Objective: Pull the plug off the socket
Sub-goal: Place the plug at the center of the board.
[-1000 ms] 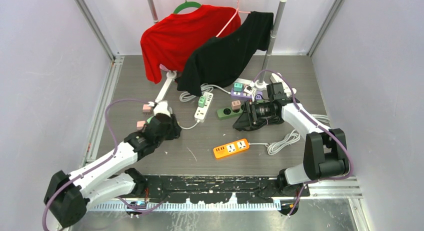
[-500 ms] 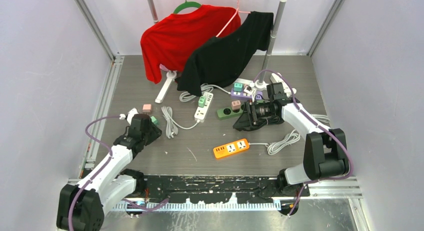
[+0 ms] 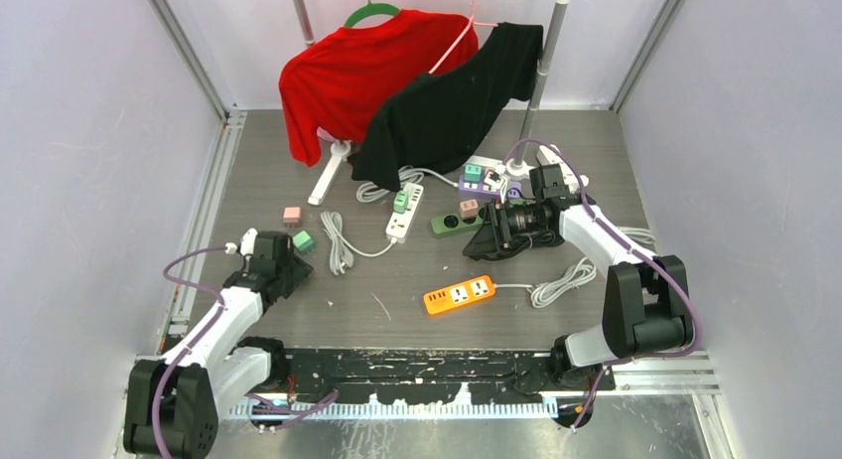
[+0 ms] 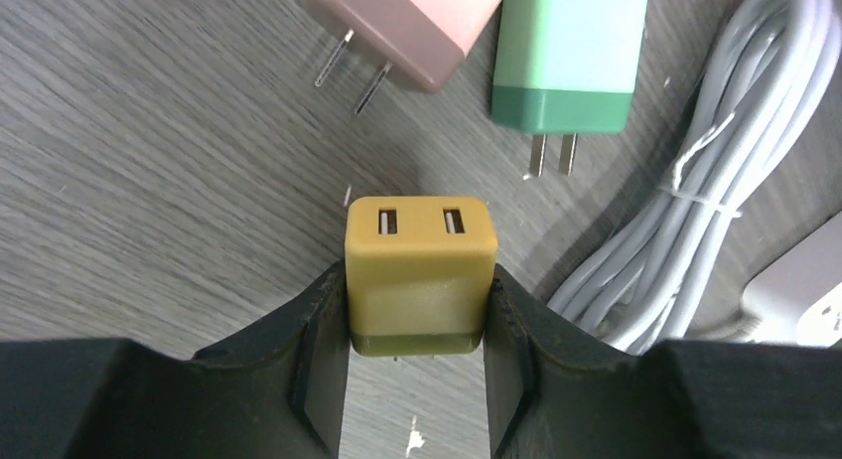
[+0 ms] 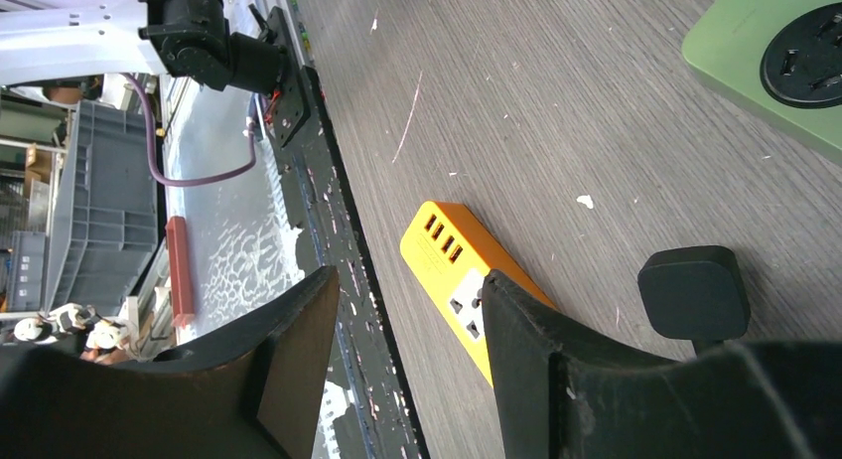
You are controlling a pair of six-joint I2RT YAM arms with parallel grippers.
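Note:
My left gripper (image 3: 276, 272) is at the near left of the table and shut on a mustard-yellow USB plug (image 4: 420, 270), held just above the wood. Its two USB ports face away from me, and its prongs are free of any socket. A pink plug (image 4: 402, 22) and a green plug (image 4: 566, 62) lie loose just ahead of it. My right gripper (image 3: 475, 246) is open and empty beside the green power strip (image 3: 455, 222). A black plug (image 5: 693, 291) lies by its right finger. The orange power strip (image 3: 459, 294) lies below it and also shows in the right wrist view (image 5: 459, 263).
A white power strip (image 3: 404, 215) carries a green plug, with its coiled white cord (image 3: 336, 242) right of my left gripper. A purple strip (image 3: 484, 186) holds more plugs. Red and black shirts (image 3: 417, 81) hang on a rack at the back. Another cord (image 3: 561, 282) coils at the right.
My left arm has drawn back toward the near left with the yellow plug in its grip. The right arm has not moved.

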